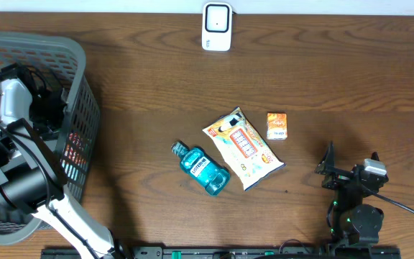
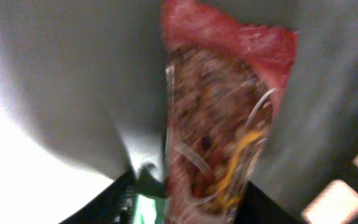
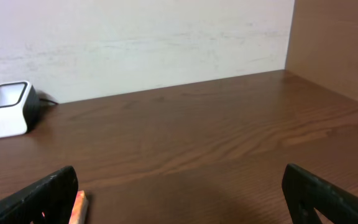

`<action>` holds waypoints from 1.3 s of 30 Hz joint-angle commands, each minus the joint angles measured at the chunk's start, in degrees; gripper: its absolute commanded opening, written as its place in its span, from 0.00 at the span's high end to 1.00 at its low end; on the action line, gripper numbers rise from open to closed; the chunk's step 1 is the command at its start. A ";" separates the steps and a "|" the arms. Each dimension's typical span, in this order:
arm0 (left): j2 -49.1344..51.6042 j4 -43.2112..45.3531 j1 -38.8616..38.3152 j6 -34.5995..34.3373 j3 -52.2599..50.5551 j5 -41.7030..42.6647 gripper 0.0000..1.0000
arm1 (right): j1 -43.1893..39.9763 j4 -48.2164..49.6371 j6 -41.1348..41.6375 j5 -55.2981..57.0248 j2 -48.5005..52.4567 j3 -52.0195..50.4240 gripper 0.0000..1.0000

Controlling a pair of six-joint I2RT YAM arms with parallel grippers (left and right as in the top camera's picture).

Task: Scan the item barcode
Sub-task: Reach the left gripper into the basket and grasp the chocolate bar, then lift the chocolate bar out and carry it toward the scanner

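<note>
1. Right hand [image 1: 325,170]: at the near right of the brown wooden counter [image 1: 142,93], fingers spread wide, nothing between them. It points across the counter towards the far wall.
2. Teal plastic mouthwash bottle [image 1: 201,167]: lying on its side near mid-counter, cap towards the left. Its base is right beside the flat pack; can't tell if they touch.
3. White-and-yellow flat snack pack [image 1: 243,147]: lying flat and skewed at mid-counter, to the right of the bottle.
4. Small orange carton [image 1: 277,125]: just beyond the pack's right corner, with a slim gap between them.
5. Grey slatted plastic basket [image 1: 77,65]: on the left edge of the counter. The left arm reaches down into it.
6. Left hand [image 1: 49,115]: inside the basket. The fingers are about half open; can't tell whether they are clamped, as the wrist view is blurred.
7. Red-topped clear packet of brown snack mix [image 2: 216,124]: task item, inside the basket. It stands roughly upright right in front of the left wrist camera and fills that view. Grip not confirmed.
8. White box-shaped barcode scanner [image 1: 216,26]: at the far edge of the counter, centre, against the wall, well apart from everything else.
</note>
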 commanded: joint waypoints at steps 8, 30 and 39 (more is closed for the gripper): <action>1.46 2.14 0.02 -7.06 -0.28 -15.65 0.92 | -0.15 -0.26 -0.52 0.09 -0.26 -0.04 0.01; -19.26 3.08 0.02 -23.54 7.45 -21.42 0.93 | -0.15 -0.26 -0.52 0.09 -0.26 -0.04 0.01; -37.11 4.70 -0.04 -34.16 7.45 -14.47 0.93 | -0.15 -0.26 -0.52 0.11 -0.26 -0.04 0.01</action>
